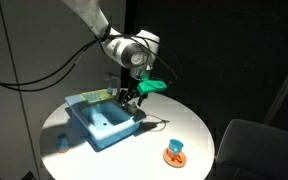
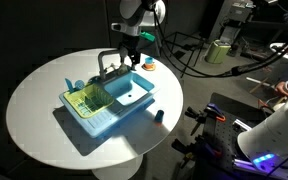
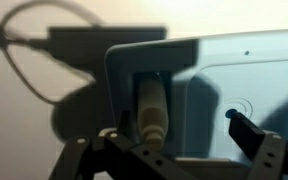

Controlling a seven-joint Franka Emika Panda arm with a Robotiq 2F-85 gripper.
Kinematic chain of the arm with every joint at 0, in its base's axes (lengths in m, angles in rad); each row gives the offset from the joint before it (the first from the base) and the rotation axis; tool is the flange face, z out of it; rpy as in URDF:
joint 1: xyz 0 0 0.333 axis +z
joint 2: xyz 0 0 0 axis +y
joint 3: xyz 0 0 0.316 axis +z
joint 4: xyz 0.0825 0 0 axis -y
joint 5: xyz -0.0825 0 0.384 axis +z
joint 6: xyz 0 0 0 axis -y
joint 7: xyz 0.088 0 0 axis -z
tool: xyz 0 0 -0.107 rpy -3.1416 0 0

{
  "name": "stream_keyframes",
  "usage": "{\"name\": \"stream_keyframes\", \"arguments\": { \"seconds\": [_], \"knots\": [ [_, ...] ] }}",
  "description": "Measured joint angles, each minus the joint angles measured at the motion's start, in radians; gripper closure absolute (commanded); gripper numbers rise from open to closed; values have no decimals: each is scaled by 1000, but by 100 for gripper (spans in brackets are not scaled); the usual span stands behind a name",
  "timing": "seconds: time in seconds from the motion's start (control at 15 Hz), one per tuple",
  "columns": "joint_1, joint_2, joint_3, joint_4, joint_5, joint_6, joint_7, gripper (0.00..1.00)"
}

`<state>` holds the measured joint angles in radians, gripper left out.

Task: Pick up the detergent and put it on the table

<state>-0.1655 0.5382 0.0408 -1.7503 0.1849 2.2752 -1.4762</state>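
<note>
- Dark surroundings close in on a round white worktop, brightly lit in both exterior views.
- On it you have a light-blue rectangular tray. An exterior view shows a green-yellow rack filling the tray's left end.
- An orange-and-blue round object sits on the worktop, well apart from the tray.
- In the wrist view the detergent is a slim, pale yellowish-white bottle, smooth and unmarked. It is blurred by closeness, so you cannot make out its top.
- The bottle lies in a shaded recess at the rounded corner of the tray, close to the tray wall. It is still in the tray, not out on the bare worktop.
- Your claw is released, its two dark fingers spread wide at the bottom of the wrist view.
- The detergent lies between those fingers, much nearer the left one in that picture, with a clear gap to the right one.
- Whether the left finger touches the bottle you cannot tell; the blur hides the contact line.
- In both exterior views your claw hangs down from the arm over the far end of the tray. There the bottle is too small and too hidden by the claw to pick out.
</note>
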Motion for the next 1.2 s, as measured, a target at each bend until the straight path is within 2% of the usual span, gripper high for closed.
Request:
{"name": "stream_keyframes", "arguments": {
  "seconds": [0.53,0.6,0.67,0.73,0.87,1.2],
  "knots": [
    [0,53,1,62,-1,10,0,0],
    [0,59,1,69,-1,10,0,25],
    [0,65,1,75,-1,10,0,27],
    [0,69,1,80,-1,10,0,33],
    [0,75,2,86,-2,10,0,53],
    [0,82,5,96,-10,10,0,92]
  ]
}}
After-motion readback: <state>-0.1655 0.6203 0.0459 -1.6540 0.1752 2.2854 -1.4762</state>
